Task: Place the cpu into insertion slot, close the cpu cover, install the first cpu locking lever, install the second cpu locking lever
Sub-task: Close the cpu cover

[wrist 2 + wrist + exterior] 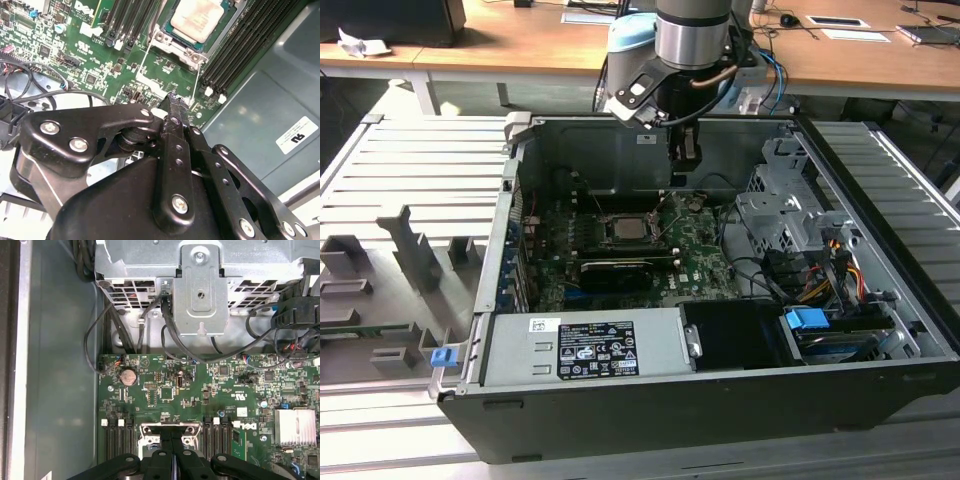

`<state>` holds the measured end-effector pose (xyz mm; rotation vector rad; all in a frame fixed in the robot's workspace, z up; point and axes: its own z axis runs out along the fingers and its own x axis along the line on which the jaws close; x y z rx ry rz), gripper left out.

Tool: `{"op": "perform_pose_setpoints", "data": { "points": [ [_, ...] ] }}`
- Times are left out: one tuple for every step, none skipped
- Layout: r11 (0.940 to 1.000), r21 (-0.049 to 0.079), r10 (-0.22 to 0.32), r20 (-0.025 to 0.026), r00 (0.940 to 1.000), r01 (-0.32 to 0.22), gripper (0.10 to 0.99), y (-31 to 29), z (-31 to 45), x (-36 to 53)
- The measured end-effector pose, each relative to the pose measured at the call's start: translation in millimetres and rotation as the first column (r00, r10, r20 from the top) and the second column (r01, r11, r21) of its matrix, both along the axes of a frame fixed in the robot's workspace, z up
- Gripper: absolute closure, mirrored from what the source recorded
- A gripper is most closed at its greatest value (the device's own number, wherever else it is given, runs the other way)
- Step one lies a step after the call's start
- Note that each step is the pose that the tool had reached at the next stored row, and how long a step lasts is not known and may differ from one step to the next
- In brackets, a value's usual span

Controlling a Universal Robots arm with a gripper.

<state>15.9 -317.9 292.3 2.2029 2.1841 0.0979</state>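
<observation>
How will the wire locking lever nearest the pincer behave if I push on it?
The locking lever is a thin bare wire rod, so it is probably springy and will bend before it moves. Its smooth metal may slide off the narrow tips of the shut pincer.

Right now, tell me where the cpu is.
In the second wrist view the cpu sits in the insertion slot, between the black memory slots.
</observation>
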Motion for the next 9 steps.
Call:
{"op": "perform_pose_setpoints", "data": {
  "points": [
    [1.0, 0.0, 0.0, 0.0, 1.0, 0.0, 0.98, 0.0, 0.0, 0.4],
    [1.0, 0.0, 0.0, 0.0, 1.0, 0.0, 0.98, 0.0, 0.0, 0.8],
    [1.0, 0.0, 0.0, 0.0, 1.0, 0.0, 0.98, 0.0, 0.0, 1.4],
    [1.0, 0.0, 0.0, 0.0, 1.0, 0.0, 0.98, 0.0, 0.0, 1.9],
    [1.0, 0.0, 0.0, 0.0, 1.0, 0.0, 0.98, 0.0, 0.0, 2.3],
    [1.0, 0.0, 0.0, 0.0, 1.0, 0.0, 0.98, 0.0, 0.0, 2.7],
    [1.0, 0.0, 0.0, 0.0, 1.0, 0.0, 0.98, 0.0, 0.0, 3.2],
    [1.0, 0.0, 0.0, 0.0, 1.0, 0.0, 0.98, 0.0, 0.0, 4.0],
    [1.0, 0.0, 0.0, 0.0, 1.0, 0.0, 0.98, 0.0, 0.0, 4.4]
  ]
}}
